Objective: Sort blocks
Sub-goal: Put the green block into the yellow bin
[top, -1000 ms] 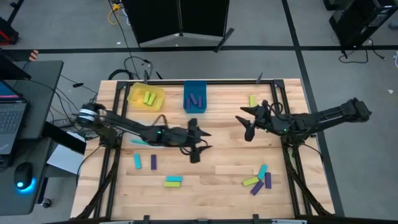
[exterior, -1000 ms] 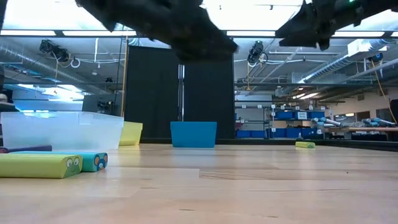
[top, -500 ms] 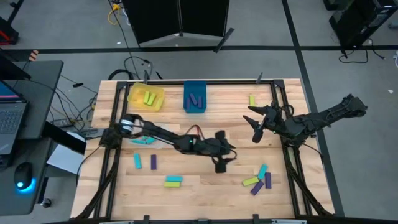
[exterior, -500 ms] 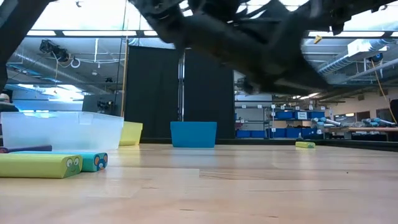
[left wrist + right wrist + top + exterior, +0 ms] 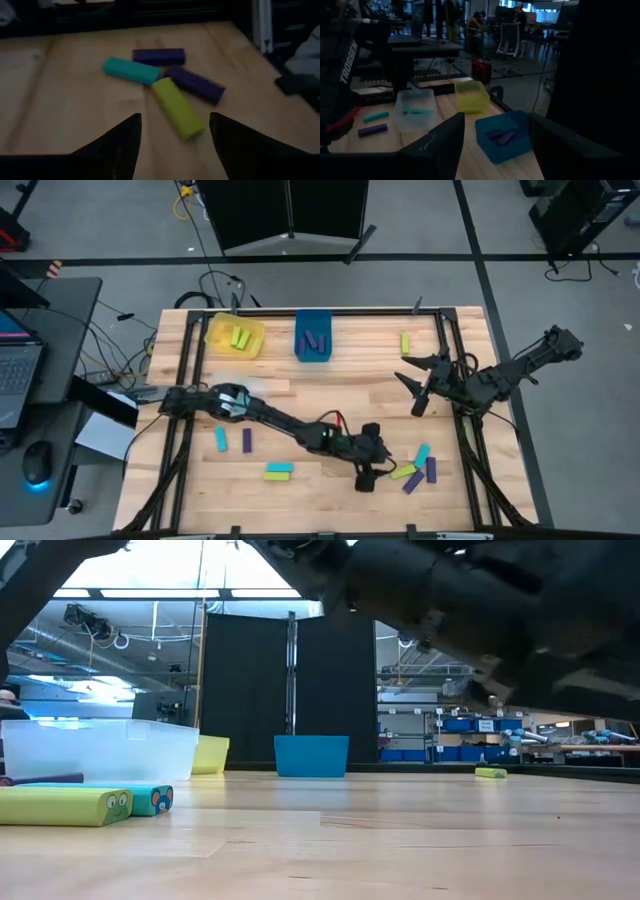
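A cluster of blocks lies near the table's right near corner: in the left wrist view a teal block, two purple blocks and a lime block, flat on the wood and touching one another. My left gripper is open just left of the cluster, its fingers pointing at the lime block and touching nothing. My right gripper hovers open above the table's right half, holding nothing.
At the far edge stand a yellow bin holding lime blocks and a blue bin holding purple ones. A clear bin holds teal blocks under the left arm. Loose blocks lie left; one lime block lies far right.
My left arm has swept from the table's middle toward the right and near edges, stretching out low until its open gripper reached the block cluster. My right gripper has drifted a little toward the right edge, still open. No block has moved.
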`<move>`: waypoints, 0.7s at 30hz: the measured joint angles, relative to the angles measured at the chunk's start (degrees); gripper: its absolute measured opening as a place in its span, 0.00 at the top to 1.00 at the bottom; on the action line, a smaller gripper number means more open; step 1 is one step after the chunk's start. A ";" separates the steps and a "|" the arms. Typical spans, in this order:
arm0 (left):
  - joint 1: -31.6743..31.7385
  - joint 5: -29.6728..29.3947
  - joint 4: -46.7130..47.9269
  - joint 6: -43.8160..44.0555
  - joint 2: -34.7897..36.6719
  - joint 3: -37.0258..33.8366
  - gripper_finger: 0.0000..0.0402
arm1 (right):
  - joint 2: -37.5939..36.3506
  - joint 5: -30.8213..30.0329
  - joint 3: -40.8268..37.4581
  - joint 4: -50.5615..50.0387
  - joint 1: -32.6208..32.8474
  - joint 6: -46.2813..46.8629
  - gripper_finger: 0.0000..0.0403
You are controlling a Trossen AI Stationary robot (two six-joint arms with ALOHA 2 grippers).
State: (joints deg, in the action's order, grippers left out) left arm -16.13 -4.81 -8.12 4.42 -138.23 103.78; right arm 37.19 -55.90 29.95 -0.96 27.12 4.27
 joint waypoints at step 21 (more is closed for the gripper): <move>-2.62 -3.02 6.84 3.60 -10.42 13.36 0.23 | 1.54 -8.98 0.00 0.12 9.87 2.19 0.44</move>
State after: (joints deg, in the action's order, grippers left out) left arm -18.74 -7.83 -1.29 8.02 -148.65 117.14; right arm 38.73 -64.88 29.95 -0.84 36.99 6.46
